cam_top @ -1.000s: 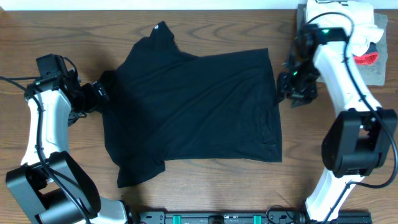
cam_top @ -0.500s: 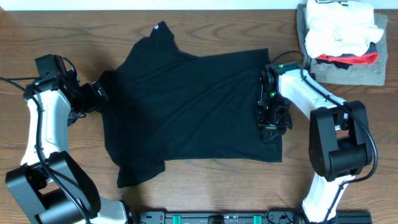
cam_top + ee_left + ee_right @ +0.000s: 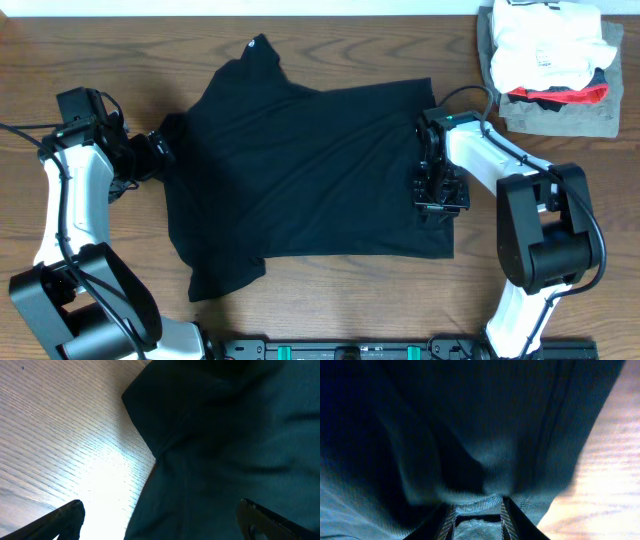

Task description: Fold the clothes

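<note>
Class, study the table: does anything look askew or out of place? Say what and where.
The black T-shirt lies crooked, its collar pointing far-left and its near-left corner rumpled. The right gripper is closing on a bunched fold at its right edge. Nothing looks damaged.

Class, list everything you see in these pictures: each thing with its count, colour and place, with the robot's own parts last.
T-shirt: one, black, spread out across the middle of the table.
white garment: one, white, on top of the pile at the far right corner.
red cloth: one, red, a strip showing under the white garment.
grey garment: one, grey, folded, at the bottom of that pile.
table: one, brown wood, beneath everything.
left gripper: one, black, open, above the T-shirt's collar end.
right gripper: one, black, closing on the T-shirt's right edge.
</note>
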{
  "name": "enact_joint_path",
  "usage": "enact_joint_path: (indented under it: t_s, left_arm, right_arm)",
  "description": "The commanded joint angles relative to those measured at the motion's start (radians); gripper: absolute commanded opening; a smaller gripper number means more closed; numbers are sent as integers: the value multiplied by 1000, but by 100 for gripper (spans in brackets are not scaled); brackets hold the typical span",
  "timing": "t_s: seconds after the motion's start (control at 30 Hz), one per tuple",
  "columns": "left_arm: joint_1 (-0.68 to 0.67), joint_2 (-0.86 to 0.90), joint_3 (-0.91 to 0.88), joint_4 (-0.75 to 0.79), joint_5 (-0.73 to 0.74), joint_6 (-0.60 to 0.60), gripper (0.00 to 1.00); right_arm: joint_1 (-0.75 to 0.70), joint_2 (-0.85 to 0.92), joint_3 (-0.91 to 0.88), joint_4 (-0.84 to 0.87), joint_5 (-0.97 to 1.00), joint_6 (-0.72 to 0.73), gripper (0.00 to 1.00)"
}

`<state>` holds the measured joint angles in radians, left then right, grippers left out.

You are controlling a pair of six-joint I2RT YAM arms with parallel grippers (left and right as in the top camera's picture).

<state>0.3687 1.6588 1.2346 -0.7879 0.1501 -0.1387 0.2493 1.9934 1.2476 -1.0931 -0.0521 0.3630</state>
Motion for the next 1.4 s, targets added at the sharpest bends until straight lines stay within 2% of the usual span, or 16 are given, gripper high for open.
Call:
enact_joint_path:
  t_s: [0.0,0.1,0.3,0.4,0.67,1.0,1.27,1.37]
  left_arm:
    - [3,3,13,-5,-8,-13,98]
    - [3,3,13,-9,-8,-13,98]
    - [3,3,13,-9,-8,-13,98]
    - [3,3,13,-9,-8,-13,98]
    - [3,3,13,-9,-8,-13,98]
    - [3,3,13,-8,-8,-13,98]
    - [3,3,13,-8,-8,-13,98]
    - [3,3,13,-8,-8,-13,98]
  right_arm:
    - [5,-15,-7,29,29,26,28]
    - [5,-15,-7,35,26,26,25]
    - [5,-15,-7,30,26,26,6]
    - [5,-15,-7,26,25,26,2]
    - [4,-26,-6,-5,25,26,1]
    - [-30,-186,-4,-68,27,33,2]
    - [-40,-200,-8,-111,42,33,2]
    - [-40,-200,-8,-111,42,32,10]
